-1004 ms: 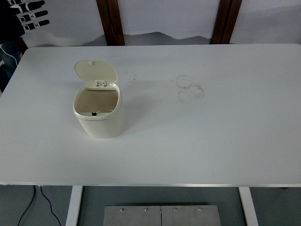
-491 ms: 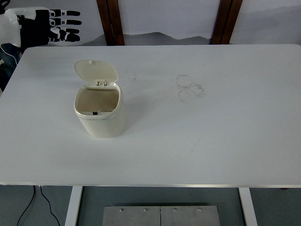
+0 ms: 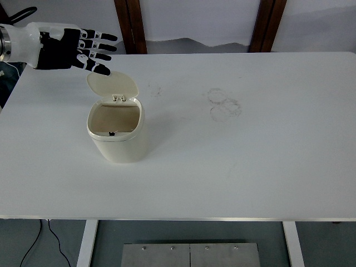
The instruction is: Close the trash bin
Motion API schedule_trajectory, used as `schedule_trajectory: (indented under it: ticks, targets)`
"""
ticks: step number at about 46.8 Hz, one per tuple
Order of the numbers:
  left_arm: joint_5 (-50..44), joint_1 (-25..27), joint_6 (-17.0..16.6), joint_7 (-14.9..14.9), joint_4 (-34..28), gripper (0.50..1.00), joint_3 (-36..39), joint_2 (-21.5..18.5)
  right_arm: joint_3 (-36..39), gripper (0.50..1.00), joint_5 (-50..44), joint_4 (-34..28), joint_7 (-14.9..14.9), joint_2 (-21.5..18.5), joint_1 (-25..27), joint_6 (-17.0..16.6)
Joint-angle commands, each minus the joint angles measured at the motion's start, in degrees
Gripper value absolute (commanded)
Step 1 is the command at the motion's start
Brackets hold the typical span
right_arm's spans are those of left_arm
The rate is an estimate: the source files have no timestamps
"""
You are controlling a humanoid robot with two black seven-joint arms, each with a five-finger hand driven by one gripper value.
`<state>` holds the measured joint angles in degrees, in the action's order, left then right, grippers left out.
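Note:
A small cream trash bin (image 3: 118, 139) stands on the left part of the white table (image 3: 250, 156). Its hinged lid (image 3: 113, 85) is open and stands upright at the bin's far side, so the brown inside shows. My left hand (image 3: 83, 51) comes in from the upper left, fingers spread and pointing right. It holds nothing. It hovers above and just behind the top of the lid, apart from it. The right arm is out of view.
Faint ring marks (image 3: 224, 103) show on the table right of centre. Two brown wooden posts (image 3: 131, 25) stand behind the table's far edge. A cable (image 3: 47, 239) hangs below the near edge at the left.
My left hand has moved in from the upper left corner, rightward and lower, to just above the open lid. The bin and lid have not moved.

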<state>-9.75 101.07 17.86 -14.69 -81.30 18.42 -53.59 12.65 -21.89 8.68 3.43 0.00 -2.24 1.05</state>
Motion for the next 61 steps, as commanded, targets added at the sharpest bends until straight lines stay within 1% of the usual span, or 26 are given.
schedule_trajectory:
  ticks: [1,32,51,61]
  targets:
    - [0.0,0.4,0.0,0.0,-0.1,1.0,0.0,0.2,0.0,0.995,0.0,-0.1,0.0,0.0,0.0,0.0]
    - [-0.1,0.0,-0.1,-0.3,-1.8,1.0,2.7,0.3,0.0,0.995,0.0,0.0,0.0,0.0,-0.1,0.0]
    - [-0.2,-3.3,-0.5,-0.3,-4.0,1.0,2.8,1.3,-0.1,0.995,-0.1,0.0,0.0,0.0,-0.3,0.0]
    - [-0.2,-4.9,-0.5,-0.3,-4.0,1.0,2.8,1.3,0.0,0.995,-0.1,0.0,0.0,0.0,-0.3,0.0]
